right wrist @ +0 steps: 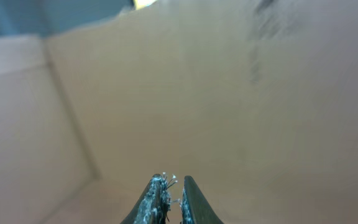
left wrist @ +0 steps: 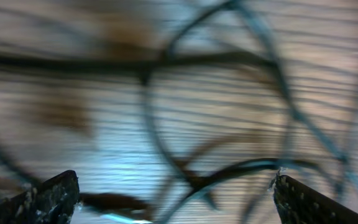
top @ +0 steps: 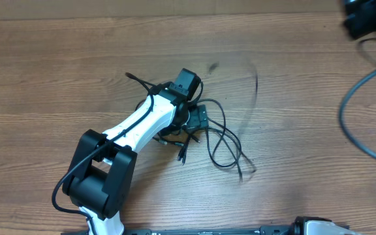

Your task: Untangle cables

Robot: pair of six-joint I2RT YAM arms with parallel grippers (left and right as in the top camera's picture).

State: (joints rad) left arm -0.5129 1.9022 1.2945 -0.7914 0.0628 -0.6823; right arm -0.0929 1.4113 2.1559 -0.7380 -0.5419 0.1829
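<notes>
Task looks early, little done as far as visible. The cables [top: 215, 142] lie in one loose heap near the middle of the worktop [top: 57, 65], with loops crossing each other and a few plug ends poking out at the lower edge. No strand is clearly laid apart from the rest. One strand shows as a smeared arc up and right of the heap, too blurred to tell whether it is free. Judged from this, nearly all the separating is left.

The left tool [left wrist: 176, 180] sits low right over the heap, jaws spread wide, gripping nothing. Blurred cords cross the gap between its fingers [left wrist: 48, 199]. The right tool [right wrist: 171, 186] is raised high above the table, away from the heap, fingers almost together, nothing seen between them.

The surface is flat wood-grain laminate, bare around the heap. A thicker cord [top: 351, 124] curves along the right edge and a dark object [top: 367, 19] sits in the far right corner. The room beyond is not visible; the right wrist view shows mostly blurred tan.
</notes>
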